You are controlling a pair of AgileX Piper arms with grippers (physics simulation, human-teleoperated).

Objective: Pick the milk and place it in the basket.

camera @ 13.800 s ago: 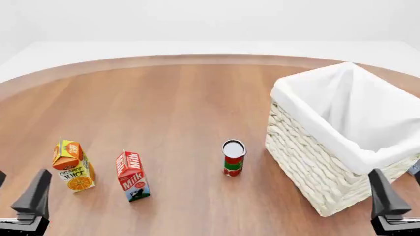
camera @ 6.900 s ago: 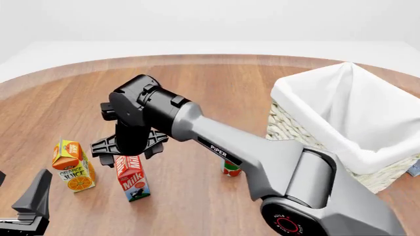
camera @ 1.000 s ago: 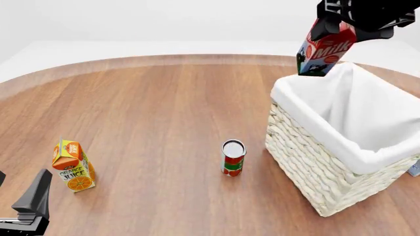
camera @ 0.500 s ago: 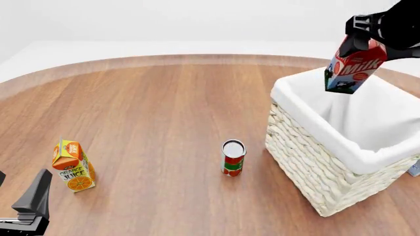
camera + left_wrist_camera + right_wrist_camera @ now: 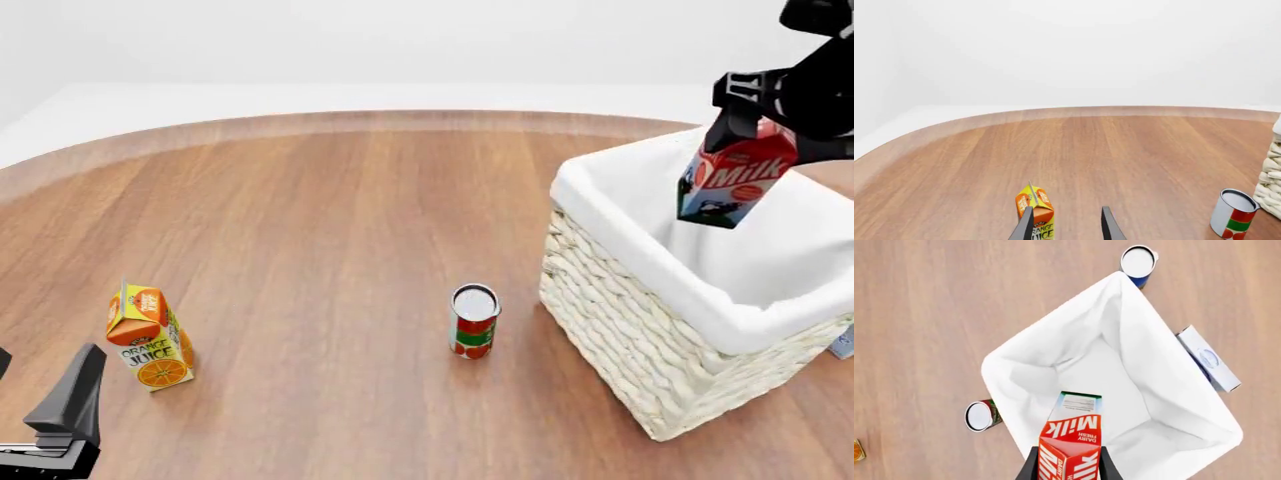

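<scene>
1. Up high, right gripper (image 5: 787, 100) hangs over the basket (image 5: 641, 330), clamped on the milk (image 5: 737, 178) by its gable top.
2. Milk is tilted, in the air above the basket's opening.
3. Left gripper (image 5: 1066, 227) is low by the orange juice carton (image 5: 150, 340), fingers parted, tips in view.

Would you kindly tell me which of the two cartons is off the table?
The red gable-top milk carton, held by the right gripper above the white wicker basket; the orange juice carton stands on the table.
</scene>
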